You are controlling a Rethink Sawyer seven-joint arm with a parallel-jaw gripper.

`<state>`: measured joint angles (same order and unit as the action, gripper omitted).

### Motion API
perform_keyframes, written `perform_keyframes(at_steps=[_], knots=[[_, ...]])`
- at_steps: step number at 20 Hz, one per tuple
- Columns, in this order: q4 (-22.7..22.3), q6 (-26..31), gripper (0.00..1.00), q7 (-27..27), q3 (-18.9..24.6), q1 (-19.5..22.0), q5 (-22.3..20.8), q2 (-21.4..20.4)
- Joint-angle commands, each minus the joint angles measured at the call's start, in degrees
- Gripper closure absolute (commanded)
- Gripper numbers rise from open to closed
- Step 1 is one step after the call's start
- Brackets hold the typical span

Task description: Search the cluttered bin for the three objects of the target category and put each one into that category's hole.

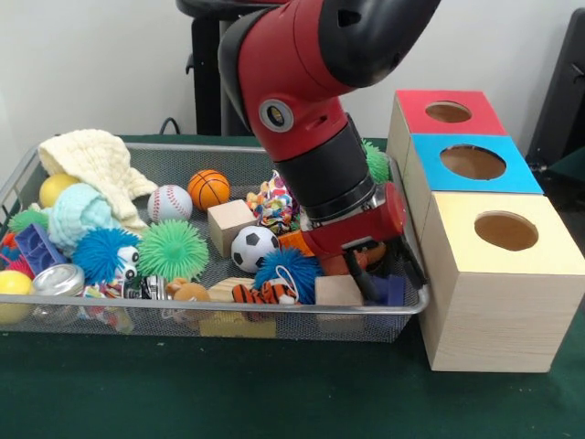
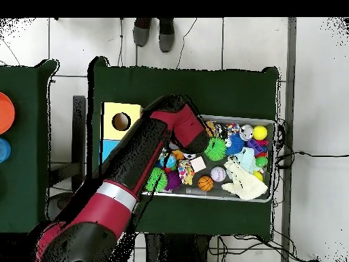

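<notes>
A wire mesh bin holds mixed clutter: a baseball, a basketball, a soccer ball, a wooden cube and a green spiky ball. My gripper is low in the bin's right front corner. It sits over a blue object, beside a flat wooden block. An orange piece shows just under the gripper body. To the right stand three boxes with round holes: red, blue and yellow. In the overhead view the arm hides the gripper.
A cream knitted cloth, a blue fuzzy toy, a striped tiger toy and a metal tin fill the bin's left and front. The yellow box touches the bin's end. A person's shoes stand at the far edge.
</notes>
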<state>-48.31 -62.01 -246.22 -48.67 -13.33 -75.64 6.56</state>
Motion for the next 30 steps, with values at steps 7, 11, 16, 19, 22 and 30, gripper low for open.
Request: perform_keyframes(at_steps=[7,11,16,19,22,30], knots=[[-3.9,-0.5,0.0,-12.6,12.8,0.8,2.1,2.2],[-3.5,-0.1,0.0,-12.2,12.4,0.8,1.3,2.9],[-2.6,0.9,0.0,-9.1,12.3,1.3,0.9,4.6],[-2.5,0.8,0.0,-6.4,12.6,2.3,0.8,5.5],[-3.1,0.0,0.0,-4.4,12.5,2.8,0.1,5.7],[-2.8,-8.6,0.0,-2.2,10.0,4.7,-6.4,6.4]])
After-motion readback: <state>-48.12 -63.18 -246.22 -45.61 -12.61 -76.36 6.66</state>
